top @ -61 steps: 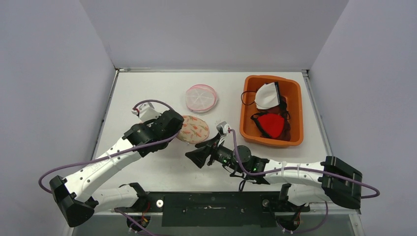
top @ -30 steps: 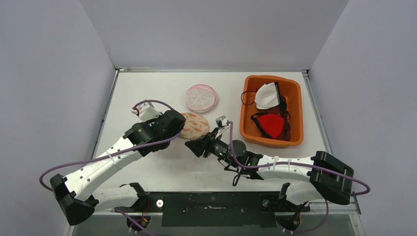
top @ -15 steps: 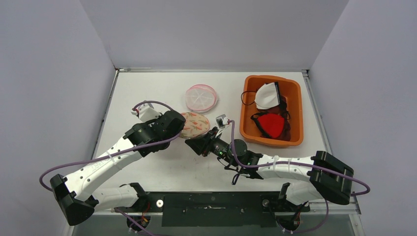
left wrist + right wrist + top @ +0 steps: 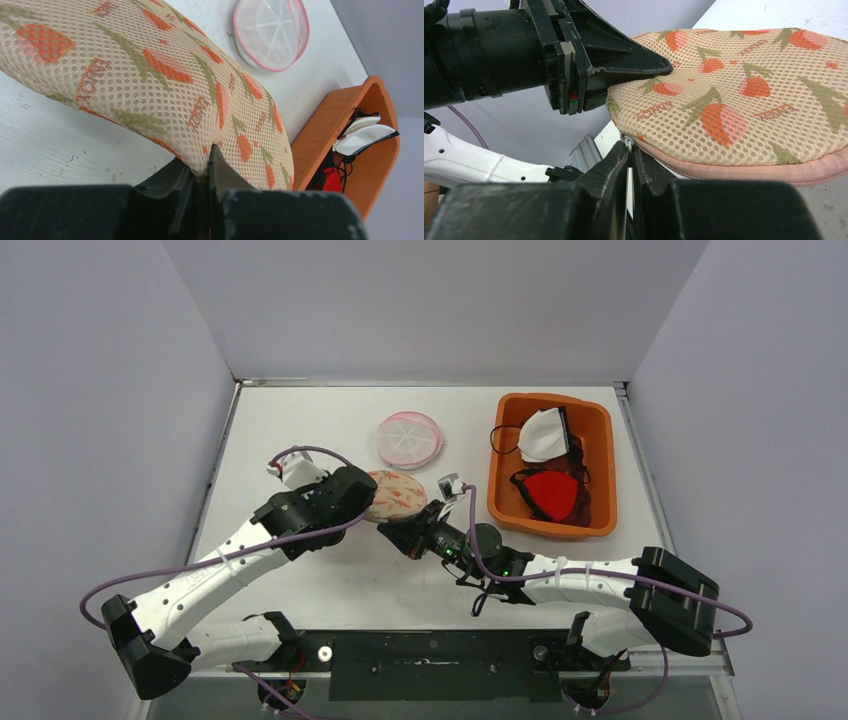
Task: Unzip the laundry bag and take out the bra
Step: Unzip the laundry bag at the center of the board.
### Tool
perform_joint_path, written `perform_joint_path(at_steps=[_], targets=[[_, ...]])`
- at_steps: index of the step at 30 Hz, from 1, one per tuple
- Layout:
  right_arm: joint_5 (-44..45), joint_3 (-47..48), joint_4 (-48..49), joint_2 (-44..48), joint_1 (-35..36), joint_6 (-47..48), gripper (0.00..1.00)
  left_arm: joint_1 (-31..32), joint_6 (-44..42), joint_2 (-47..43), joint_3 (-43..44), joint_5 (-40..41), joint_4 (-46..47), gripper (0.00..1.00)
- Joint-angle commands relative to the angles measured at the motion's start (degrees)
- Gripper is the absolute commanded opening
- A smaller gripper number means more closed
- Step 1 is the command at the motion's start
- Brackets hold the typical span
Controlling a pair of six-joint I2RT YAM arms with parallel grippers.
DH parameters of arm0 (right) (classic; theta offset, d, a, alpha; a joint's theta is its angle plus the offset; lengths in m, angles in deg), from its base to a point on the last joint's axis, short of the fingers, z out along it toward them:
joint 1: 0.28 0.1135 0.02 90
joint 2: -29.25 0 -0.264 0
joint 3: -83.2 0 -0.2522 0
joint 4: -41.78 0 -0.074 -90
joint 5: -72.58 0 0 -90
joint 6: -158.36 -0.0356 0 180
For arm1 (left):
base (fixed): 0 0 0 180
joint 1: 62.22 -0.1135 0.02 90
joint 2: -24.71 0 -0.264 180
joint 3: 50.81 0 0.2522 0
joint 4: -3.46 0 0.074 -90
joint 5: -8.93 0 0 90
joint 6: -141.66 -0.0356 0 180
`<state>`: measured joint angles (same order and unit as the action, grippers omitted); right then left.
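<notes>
The left gripper [image 4: 202, 162] is clenched on the laundry bag [image 4: 150, 75], and the right gripper [image 4: 629, 150] pinches a small tab [image 4: 628, 144] at the bag's pink edge. The bag is held up between them above a white table [image 4: 300, 420] with grey walls [image 4: 100, 390]. Two bags show: this one and a round white bag [image 4: 409, 439] past the fingers. One orange bin [image 4: 550, 398] to their right holds a white bra [image 4: 543, 435] and a red bra [image 4: 552, 492].

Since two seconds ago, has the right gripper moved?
Yes. Against the orange bin, the right gripper has moved away from the bases; its fingers are now shut on the laundry bag edge.
</notes>
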<state>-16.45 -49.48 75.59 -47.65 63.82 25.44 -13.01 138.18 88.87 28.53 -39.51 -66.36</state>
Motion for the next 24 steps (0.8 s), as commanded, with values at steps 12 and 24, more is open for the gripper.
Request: perform_joint_path(at_steps=[12,24], targets=[[7.84,2.37,-16.28,5.64,1.44,9.93,0.05,0.57,-4.78,-4.74,-5.88,-0.67,9.23,0.00],[14.16,2.13,-28.78,8.49,3.79,14.81,0.05,0.59,-10.69,-6.76,-13.14,-3.27,16.57,0.00]])
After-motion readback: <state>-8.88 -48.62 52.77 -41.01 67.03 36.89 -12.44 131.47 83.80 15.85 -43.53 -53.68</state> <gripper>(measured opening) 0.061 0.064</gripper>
